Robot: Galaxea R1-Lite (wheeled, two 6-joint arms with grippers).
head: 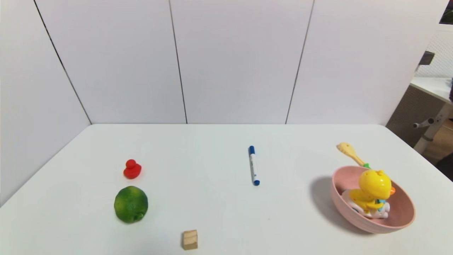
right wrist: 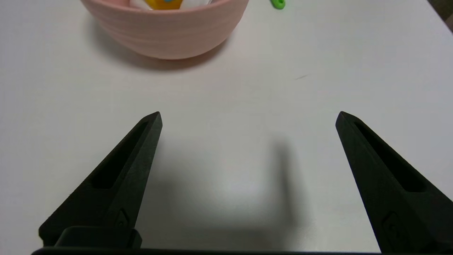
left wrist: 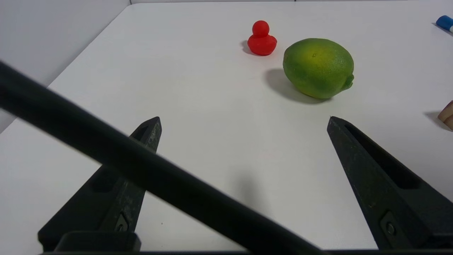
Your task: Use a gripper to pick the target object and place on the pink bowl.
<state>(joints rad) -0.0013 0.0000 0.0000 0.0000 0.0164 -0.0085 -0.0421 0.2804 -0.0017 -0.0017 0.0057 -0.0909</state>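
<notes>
Right hand (right wrist: 250, 113) above the worktop (head: 212, 198), near the pink bowl (head: 357, 221), with fingers well apart and nothing between them. Left hand (left wrist: 245, 118) idle above the other side of the worktop, likewise spread and holding nothing, near the lime (head: 131, 204) and the red rubber duck (head: 132, 170).

Yellow chick toy (head: 375, 185) down inside the pink bowl, astride its white car (head: 374, 213), head showing above the near rim and orange beak (head: 392, 191) towards the robot's right. Not gripped by either hand; seemingly settled by its own weight.

By the look of it, pick done, placing done, release done. Apparently nothing left beyond drawing the right hand clear, without a knock to the bowl. No call to handle the duck, lime, wooden block (head: 190, 239) or marker (head: 253, 165).
</notes>
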